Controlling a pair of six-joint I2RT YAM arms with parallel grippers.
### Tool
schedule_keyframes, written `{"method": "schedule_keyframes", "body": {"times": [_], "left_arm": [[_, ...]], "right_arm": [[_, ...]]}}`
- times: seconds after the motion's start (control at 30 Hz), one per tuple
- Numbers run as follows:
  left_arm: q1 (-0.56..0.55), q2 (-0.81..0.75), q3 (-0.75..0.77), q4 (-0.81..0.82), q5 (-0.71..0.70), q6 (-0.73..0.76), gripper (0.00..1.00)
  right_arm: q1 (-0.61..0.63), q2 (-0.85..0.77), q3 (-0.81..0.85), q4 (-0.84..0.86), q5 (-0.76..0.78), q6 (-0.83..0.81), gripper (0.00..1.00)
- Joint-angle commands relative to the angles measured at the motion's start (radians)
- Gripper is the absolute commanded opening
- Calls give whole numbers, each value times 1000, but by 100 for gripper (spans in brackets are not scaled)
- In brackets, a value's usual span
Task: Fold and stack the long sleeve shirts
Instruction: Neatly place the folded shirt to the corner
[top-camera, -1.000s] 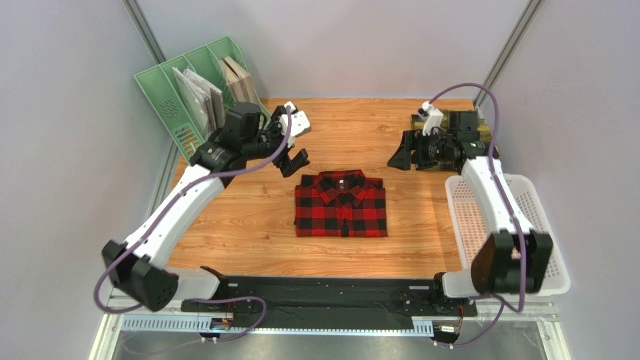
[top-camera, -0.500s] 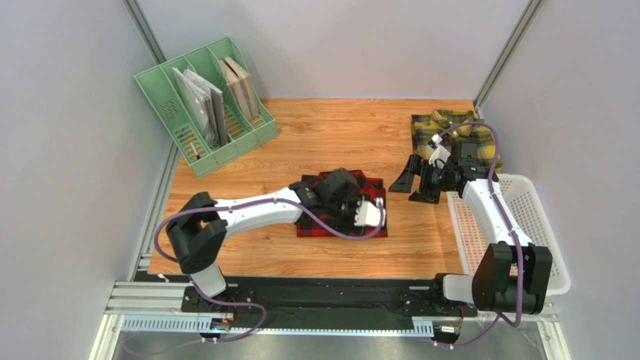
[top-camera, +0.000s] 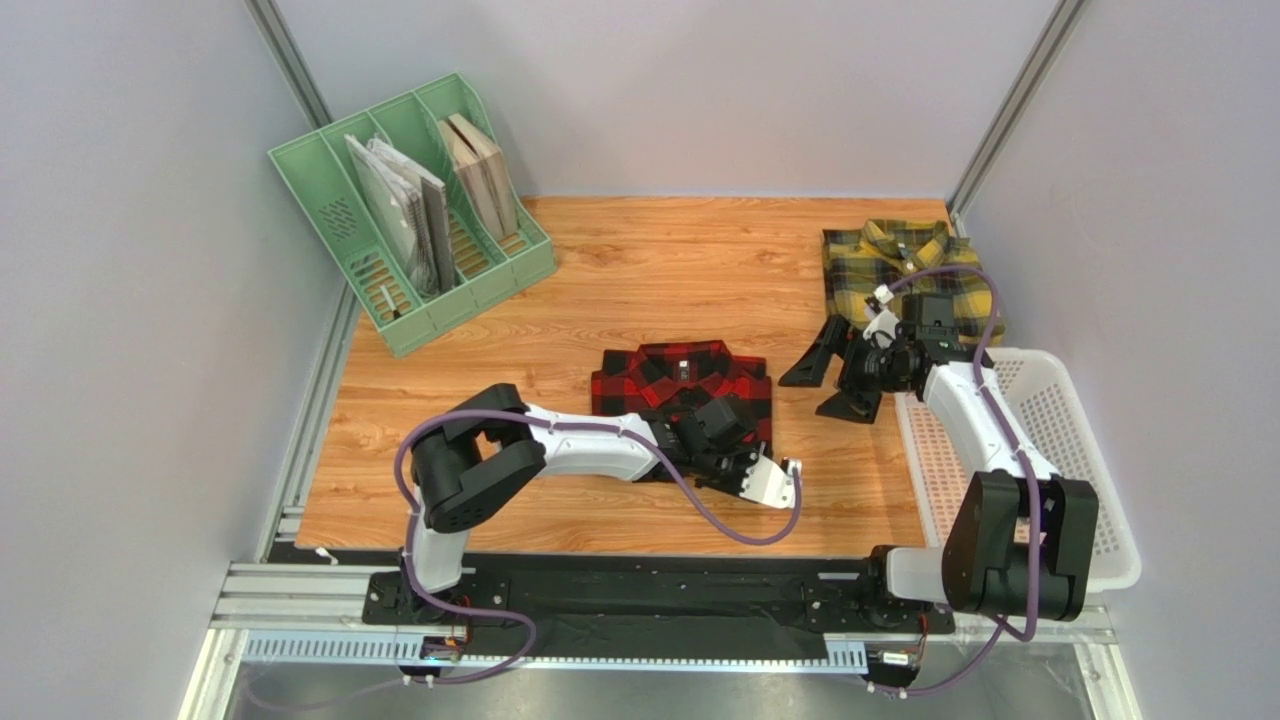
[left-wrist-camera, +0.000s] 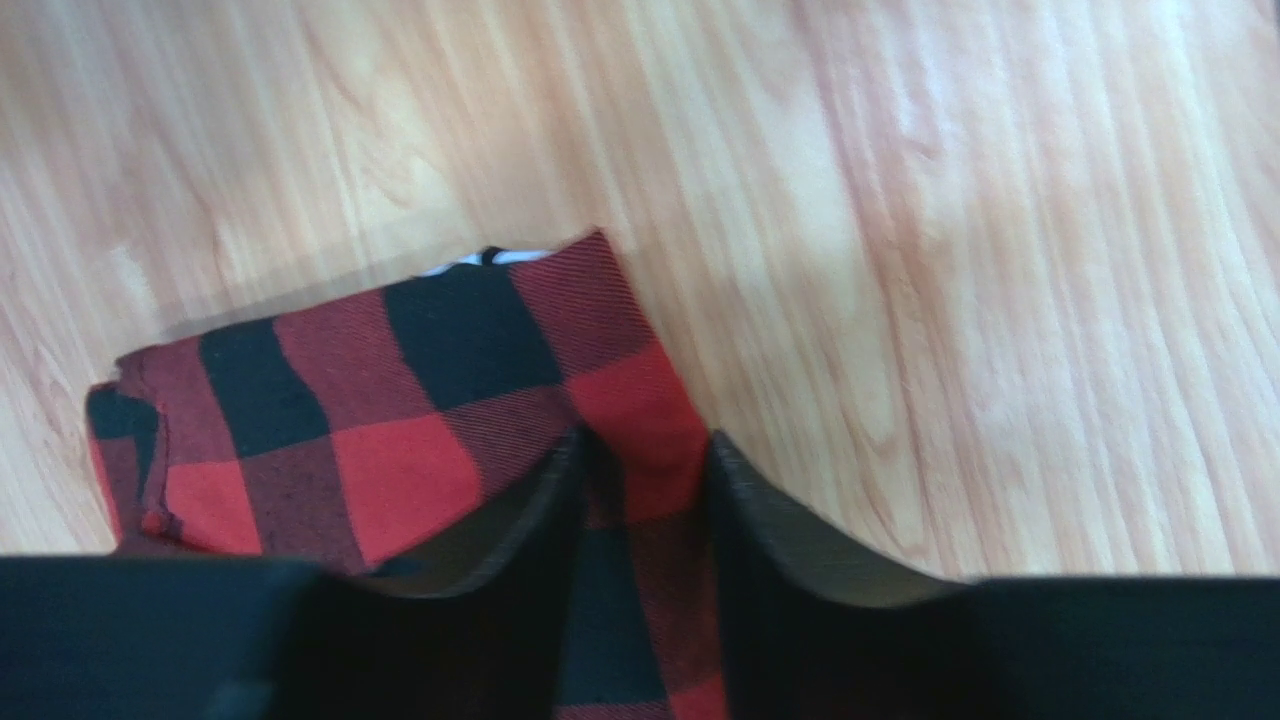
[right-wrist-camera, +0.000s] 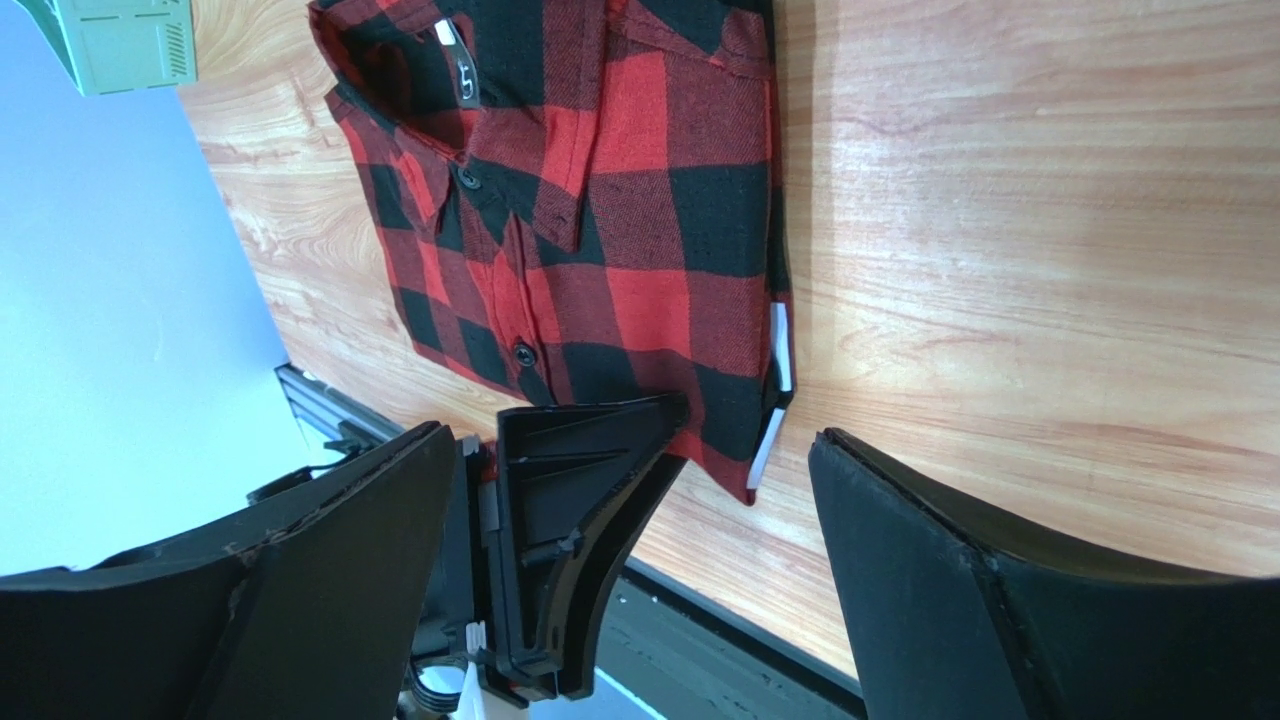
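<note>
The red-and-black check shirt (top-camera: 679, 387) lies folded, collar up, in the middle of the table. My left gripper (top-camera: 736, 450) sits low at its near right corner. In the left wrist view its fingers are closing on a ridge of the red-and-black cloth (left-wrist-camera: 639, 435) at the shirt's edge. The yellow-and-dark-green check shirt (top-camera: 899, 267) lies folded at the far right, untouched. My right gripper (top-camera: 824, 375) hovers open between the two shirts, just right of the red one, with nothing in it. The right wrist view shows the red shirt (right-wrist-camera: 601, 195) and a left finger (right-wrist-camera: 579, 510) at its corner.
A green file rack (top-camera: 349, 248) holding books stands at the far left corner. A white perforated basket (top-camera: 1052, 435) sits along the right edge, beside the right arm. Bare wood lies on both sides of the red shirt.
The left arm swung from the far left across the red shirt to its near right corner, and its jaws are closing on the cloth. The right gripper came off the yellow shirt toward the near side.
</note>
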Motion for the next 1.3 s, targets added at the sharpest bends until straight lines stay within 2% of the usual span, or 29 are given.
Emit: {"method": "schedule_keyframes", "body": {"times": [0.0,0.03,0.13,0.2,0.4,0.53,0.87,1.13,1.23,1.27], "left_arm": [[21,18,50,87,-33,-44,33],[41,20,57,87,-31,-54,24],[83,1,77,78,-10,-81,5],[112,-14,86,62,11,-104,0],[135,-71,74,37,58,-96,0],[144,-89,75,43,50,-116,0],[176,-157,74,-6,76,-108,0],[181,-184,54,-8,85,-88,0],[185,-181,46,-3,78,-74,0],[188,-181,46,-6,76,-74,0]], "right_arm": [[2,12,-42,75,-51,42,94],[12,9,-51,99,-50,45,94],[52,9,-76,144,-18,52,93],[63,23,-80,170,-10,66,93],[91,159,-62,272,-25,101,97],[175,241,-54,406,-16,141,99],[235,438,7,585,-33,291,93],[255,596,70,759,-67,416,80],[261,638,91,783,-97,446,64],[261,646,101,782,-116,450,47]]}}
